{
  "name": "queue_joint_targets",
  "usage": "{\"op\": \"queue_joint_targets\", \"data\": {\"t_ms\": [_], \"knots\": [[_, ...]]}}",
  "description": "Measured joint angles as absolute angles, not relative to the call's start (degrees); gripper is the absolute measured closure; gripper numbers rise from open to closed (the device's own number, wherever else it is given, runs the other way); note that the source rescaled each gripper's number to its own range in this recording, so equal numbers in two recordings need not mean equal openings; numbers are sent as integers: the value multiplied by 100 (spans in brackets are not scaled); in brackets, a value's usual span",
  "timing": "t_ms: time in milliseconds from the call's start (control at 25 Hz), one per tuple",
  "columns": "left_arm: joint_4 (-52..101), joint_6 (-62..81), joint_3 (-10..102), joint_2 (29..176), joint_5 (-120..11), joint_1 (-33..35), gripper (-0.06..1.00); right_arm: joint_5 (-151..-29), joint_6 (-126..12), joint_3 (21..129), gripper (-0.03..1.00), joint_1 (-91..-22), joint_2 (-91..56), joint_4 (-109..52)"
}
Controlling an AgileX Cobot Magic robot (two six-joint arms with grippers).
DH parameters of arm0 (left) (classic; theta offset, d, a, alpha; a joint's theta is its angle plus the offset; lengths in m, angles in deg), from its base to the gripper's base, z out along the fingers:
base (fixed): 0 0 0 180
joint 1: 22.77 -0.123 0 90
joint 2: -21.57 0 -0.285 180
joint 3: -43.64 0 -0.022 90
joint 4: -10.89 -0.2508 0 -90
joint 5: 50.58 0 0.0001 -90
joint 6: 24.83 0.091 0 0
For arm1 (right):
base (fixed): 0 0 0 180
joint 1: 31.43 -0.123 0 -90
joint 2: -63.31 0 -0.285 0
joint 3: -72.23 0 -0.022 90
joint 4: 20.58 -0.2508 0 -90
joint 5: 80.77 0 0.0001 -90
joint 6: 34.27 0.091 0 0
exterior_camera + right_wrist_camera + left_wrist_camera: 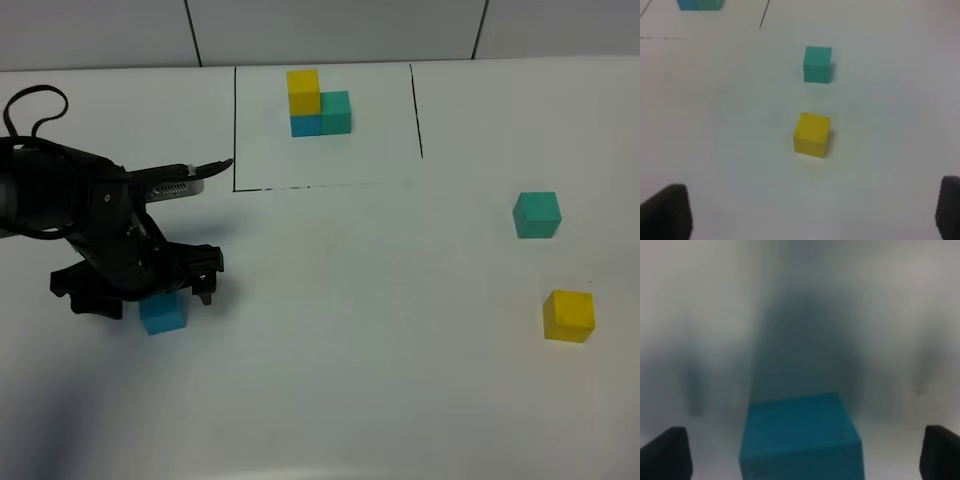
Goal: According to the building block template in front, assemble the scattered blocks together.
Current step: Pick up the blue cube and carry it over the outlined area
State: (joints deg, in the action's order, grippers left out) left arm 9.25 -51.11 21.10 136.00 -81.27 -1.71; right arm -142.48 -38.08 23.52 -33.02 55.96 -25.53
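Note:
The template (318,103), yellow on blue with teal-green beside, stands in the black-lined box at the back; its base shows in the right wrist view (699,4). The loose blue cube (163,313) lies at the left under my left gripper (140,295). In the left wrist view the blue cube (801,440) sits between the spread fingers (665,452), untouched; the left gripper (800,455) is open. The teal-green cube (537,214) (817,64) and yellow cube (569,315) (811,135) lie at the right. My right gripper (805,215) is open and empty, short of the yellow cube, and out of the high view.
Black lines (235,130) mark a box on the white table (380,300) around the template. A black cable (35,105) loops above the left arm. A wall runs along the back edge.

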Motion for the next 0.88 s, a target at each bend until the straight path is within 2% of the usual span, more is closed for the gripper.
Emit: {"op": "queue_joint_targets", "data": {"t_ms": [120,240,280,520,880], "knots": [[905,-5114,2110,13635,-8102,-171,39,-14248,-3808,2352,0,-3302,5596,-2553],[899,-5081,2110,13642,-8062,-171,88,-14248,-3808,2352,1,-3302,5596,-2553],[899,-5001,2117,13642,-8063,-171,94,-14248,-3808,2352,1,-3302,5596,-2553],[910,-3939,2757,13646,-8681,-170,94,-14248,-3808,2352,2,-3302,5596,-2553],[1127,-578,4951,14074,-10509,80,94,-14248,-3808,2352,3,-3302,5596,-2557]]}}
